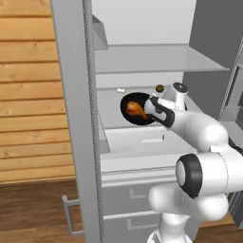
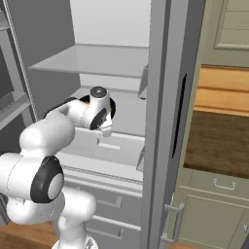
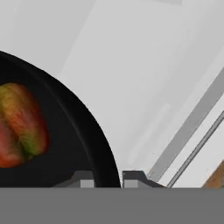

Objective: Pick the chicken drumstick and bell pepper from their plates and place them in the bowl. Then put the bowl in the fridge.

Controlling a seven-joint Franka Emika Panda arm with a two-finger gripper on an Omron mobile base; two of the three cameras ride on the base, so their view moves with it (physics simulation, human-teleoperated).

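The fingers [image 3: 108,180] pinch the rim of the bowl [image 3: 65,144], low in the frame, so it can be carried level. The drumstick [image 1: 135,109] and pepper [image 3: 19,124] lie inside it, over a fridge [image 1: 156,59] shelf at centre frame.

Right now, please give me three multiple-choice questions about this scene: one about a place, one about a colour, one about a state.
1. Where is the bowl?
A. inside the fridge
B. on the wooden floor
C. in a drawer

2. What colour is the bowl?
A. white
B. black
C. tan

3. What is the gripper doing?
A. hanging open, away from the bowl
B. gripping the chicken drumstick
C. closed on the bowl's rim

Answers: 1 A, it is in among the white shelves. 2 B, glossy dark rim. 3 C, one fingertip sits on each side of the rim.
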